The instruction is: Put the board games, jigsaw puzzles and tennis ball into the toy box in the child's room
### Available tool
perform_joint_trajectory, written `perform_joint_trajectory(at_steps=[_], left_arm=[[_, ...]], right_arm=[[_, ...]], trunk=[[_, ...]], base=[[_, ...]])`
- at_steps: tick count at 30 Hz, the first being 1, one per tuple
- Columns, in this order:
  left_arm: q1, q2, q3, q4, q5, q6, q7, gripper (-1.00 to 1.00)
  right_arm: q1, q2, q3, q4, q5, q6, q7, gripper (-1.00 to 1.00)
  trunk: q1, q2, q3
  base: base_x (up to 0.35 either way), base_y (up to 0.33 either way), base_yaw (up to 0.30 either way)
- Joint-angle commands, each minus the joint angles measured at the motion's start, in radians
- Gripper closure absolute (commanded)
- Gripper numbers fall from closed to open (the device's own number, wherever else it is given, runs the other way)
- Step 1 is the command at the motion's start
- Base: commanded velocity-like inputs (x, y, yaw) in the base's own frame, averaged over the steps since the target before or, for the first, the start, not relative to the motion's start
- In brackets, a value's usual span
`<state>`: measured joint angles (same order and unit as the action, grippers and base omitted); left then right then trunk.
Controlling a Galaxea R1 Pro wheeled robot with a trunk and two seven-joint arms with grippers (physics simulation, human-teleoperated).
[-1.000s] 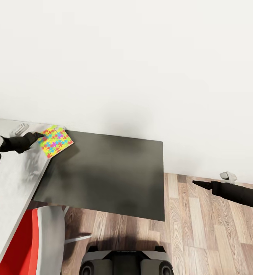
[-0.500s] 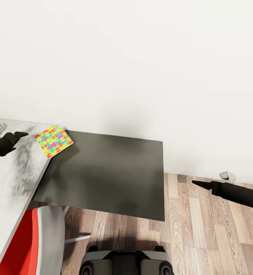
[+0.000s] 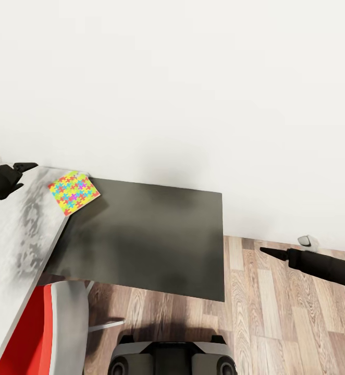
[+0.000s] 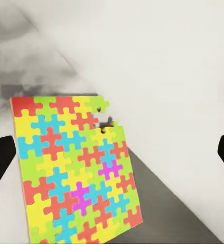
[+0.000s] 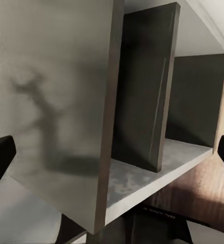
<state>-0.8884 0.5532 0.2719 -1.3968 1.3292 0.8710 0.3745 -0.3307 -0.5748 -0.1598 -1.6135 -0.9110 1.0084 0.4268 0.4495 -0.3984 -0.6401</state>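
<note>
As I look down from the head camera, my own base (image 3: 172,357) sits nearest at the lower edge, with a red and grey chair (image 3: 42,333) beside it at the pale table's (image 3: 11,245) near end. My right gripper (image 3: 269,252) hangs over the wood floor (image 3: 276,323) past the right edge of the dark side table (image 3: 146,239), well apart from everything; its fingers stand wide apart in the right wrist view with nothing between them. Farther back, one jigsaw puzzle (image 3: 74,192) lies flat at the pale table's far corner, overhanging onto the dark side table by the white wall (image 3: 193,78). My left gripper (image 3: 31,166) hovers above the pale table's far edge, near the puzzle but not touching. In the left wrist view its fingers are spread wide, empty, with the puzzle (image 4: 73,170) ahead.
</note>
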Motion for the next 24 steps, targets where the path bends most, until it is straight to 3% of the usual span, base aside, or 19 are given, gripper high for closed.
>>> perform_joint_trajectory(at_steps=[1, 3, 4, 6, 7, 9, 10, 12, 15, 17, 18, 20, 21, 23, 24], left_arm=[[0.007, -0.003, 0.001, -0.04, 0.045, 0.004, 0.033, -1.0], [0.021, -0.012, 0.0, -0.103, 0.126, 0.005, 0.072, -1.0], [0.021, -0.012, 0.0, -0.103, 0.126, 0.005, 0.072, -1.0], [0.031, -0.023, -0.002, -0.142, 0.22, 0.006, 0.098, -1.0], [0.031, -0.023, -0.002, -0.142, 0.22, 0.006, 0.098, -1.0], [0.038, -0.042, -0.014, -0.167, 0.314, 0.005, 0.116, -1.0], [0.038, -0.042, -0.014, -0.167, 0.314, 0.005, 0.116, -1.0], [0.04, -0.073, -0.046, -0.183, 0.389, 0.004, 0.129, -1.0], [0.04, -0.092, -0.066, -0.188, 0.417, 0.003, 0.133, -1.0], [0.033, -0.132, -0.103, -0.196, 0.457, 0.001, 0.14, -1.0], [0.033, -0.132, -0.103, -0.196, 0.457, 0.001, 0.14, -1.0], [0.015, -0.18, -0.136, -0.202, 0.484, -0.001, 0.146, -1.0], [0.015, -0.18, -0.136, -0.202, 0.484, -0.001, 0.146, -1.0], [-0.007, -0.239, -0.173, -0.205, 0.501, -0.002, 0.151, -1.0], [-0.007, -0.239, -0.173, -0.205, 0.501, -0.002, 0.151, -1.0]], right_arm=[[-0.002, 0.001, -0.001, 0.0, 0.007, 0.004, 0.025, -1.0], [-0.004, 0.003, -0.002, 0.0, 0.005, 0.004, 0.063, -1.0], [-0.004, 0.003, -0.002, 0.0, 0.005, 0.004, 0.063, -1.0], [-0.007, 0.001, -0.001, -0.001, 0.003, 0.004, 0.115, -1.0], [-0.007, 0.001, -0.001, -0.001, 0.003, 0.004, 0.115, -1.0], [-0.008, 0.001, 0.002, -0.001, 0.003, 0.004, 0.183, -1.0], [-0.008, 0.001, 0.002, -0.001, 0.003, 0.004, 0.183, -1.0], [-0.01, 0.002, 0.001, -0.001, 0.006, 0.006, 0.242, -1.0], [-0.013, 0.001, 0.0, 0.0, 0.007, 0.007, 0.261, -1.0], [-0.03, -0.002, -0.002, 0.005, 0.007, 0.009, 0.284, -1.0], [-0.03, -0.002, -0.002, 0.005, 0.007, 0.009, 0.284, -1.0], [-0.068, -0.005, -0.003, 0.024, 0.006, 0.011, 0.296, -1.0], [-0.068, -0.005, -0.003, 0.024, 0.006, 0.011, 0.296, -1.0], [-0.126, -0.006, -0.002, 0.08, 0.005, 0.026, 0.304, -1.0], [-0.126, -0.006, -0.002, 0.08, 0.005, 0.026, 0.304, -1.0]], trunk=[[0.001, -0.002, -0.001], [0.001, -0.002, -0.001], [0.001, -0.002, -0.001], [0.001, -0.002, -0.001], [0.001, -0.002, -0.001], [0.001, -0.002, -0.001], [0.001, -0.002, -0.001], [0.001, -0.002, -0.001], [0.001, -0.002, -0.001], [0.001, -0.002, -0.001], [0.001, -0.002, -0.001], [0.001, -0.002, -0.001], [0.001, -0.002, -0.001], [0.001, -0.002, -0.001], [0.001, -0.002, -0.001]], base=[[0.0, 0.0, 0.0], [0.0, 0.0, 0.0], [0.0, 0.0, 0.0], [0.0, 0.0, 0.0], [0.0, 0.0, 0.0], [0.0, 0.0, 0.0], [0.0, 0.0, 0.0], [0.0, 0.0, 0.0], [0.0, 0.0, 0.0], [0.0, 0.0, 0.0], [0.0, 0.0, 0.0], [0.0, 0.0, 0.0], [0.0, 0.0, 0.0], [0.0, 0.0, 0.0], [0.0, 0.0, 0.0]])
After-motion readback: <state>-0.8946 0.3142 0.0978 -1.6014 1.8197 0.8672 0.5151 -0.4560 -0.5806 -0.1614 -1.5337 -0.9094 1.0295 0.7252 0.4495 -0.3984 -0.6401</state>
